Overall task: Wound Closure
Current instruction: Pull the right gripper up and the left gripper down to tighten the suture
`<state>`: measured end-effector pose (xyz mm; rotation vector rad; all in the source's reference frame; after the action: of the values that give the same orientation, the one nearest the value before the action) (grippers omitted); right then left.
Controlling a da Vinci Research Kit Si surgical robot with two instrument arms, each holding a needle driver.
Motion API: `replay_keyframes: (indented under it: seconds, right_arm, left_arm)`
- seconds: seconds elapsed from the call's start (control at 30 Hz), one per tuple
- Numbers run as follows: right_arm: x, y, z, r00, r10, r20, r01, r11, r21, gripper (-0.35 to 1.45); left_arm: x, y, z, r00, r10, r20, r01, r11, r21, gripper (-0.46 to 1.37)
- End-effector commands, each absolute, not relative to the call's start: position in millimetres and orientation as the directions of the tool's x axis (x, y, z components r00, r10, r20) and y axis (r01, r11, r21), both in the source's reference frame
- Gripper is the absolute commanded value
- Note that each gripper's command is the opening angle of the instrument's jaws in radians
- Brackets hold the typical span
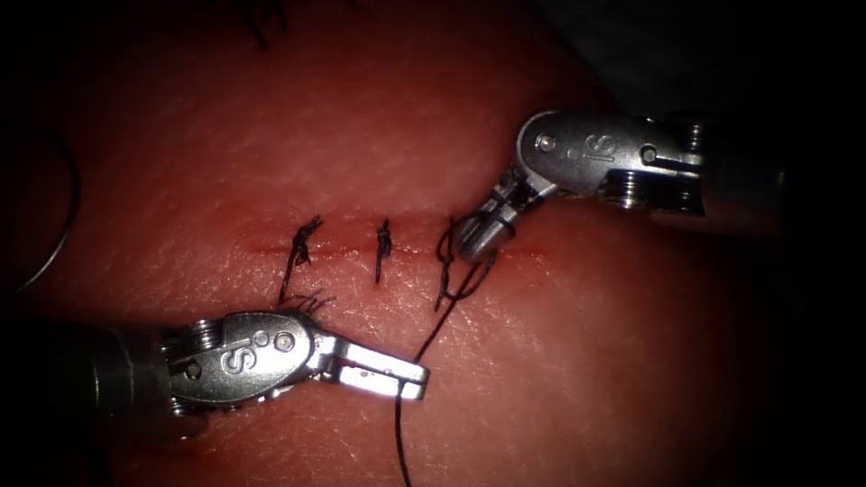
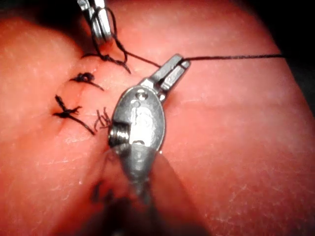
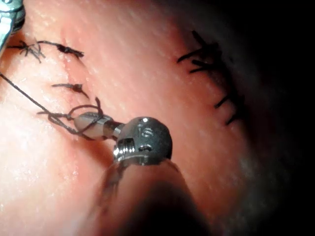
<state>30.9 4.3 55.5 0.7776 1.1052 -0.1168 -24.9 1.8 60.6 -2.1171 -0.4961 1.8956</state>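
The tissue (image 1: pixel 559 379) has a horizontal cut (image 1: pixel 347 252) with three dark stitches (image 1: pixel 383 251) across it. My left tool (image 1: pixel 410 379) lies below the cut, jaws shut on the thread (image 1: pixel 431 338), which climbs from there to the rightmost stitch (image 1: pixel 446 261) and also trails down out of view. The left wrist view shows the left tool (image 2: pixel 178 66) gripping the taut thread (image 2: pixel 231 57). My right tool (image 1: pixel 469 242) sits on the cut at that stitch, jaws shut, with a loop of thread wrapped around them. The right tool (image 3: pixel 83 120) and its loop (image 3: pixel 74 109) show close up.
A thin grey curve (image 1: pixel 72 207), apparently the needle, lies at the far left off the lit tissue, held by neither tool. Dark stitches of another closed cut (image 3: pixel 211 59) lie farther off, with ends (image 1: pixel 262 22) at the top edge. Short cut thread ends (image 1: pixel 311 299) stand near the leftmost stitch.
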Motion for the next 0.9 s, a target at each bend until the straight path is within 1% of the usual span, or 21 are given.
replay_keyframes:
  seconds: [0.03,0.33,0.57,0.9]
  right_arm:
    - [30.7,4.8,55.8,0.477,0.302,-0.825,0.418,0.749,0.515,-0.35]
    - [30.1,5.5,57.0,0.46,0.282,-0.842,0.383,0.793,0.474,-0.35]
    - [30.4,5.5,57.0,0.43,0.276,-0.859,0.375,0.811,0.449,-0.35]
    - [30.9,5.5,57.0,0.425,0.271,-0.864,0.358,0.826,0.435,-0.35]
  left_arm:
    - [-24.9,1.4,60.3,0.091,0.415,-0.905,0.084,-0.909,-0.409,-0.35]
    - [-25.0,-0.6,57.8,0.094,0.418,-0.904,0.092,-0.908,-0.41,-0.35]
    - [-25.1,-2.5,55.4,0.097,0.424,-0.901,0.1,-0.905,-0.415,-0.35]
    - [-25.0,-4.6,52.5,0.103,0.414,-0.904,0.111,-0.908,-0.403,-0.35]
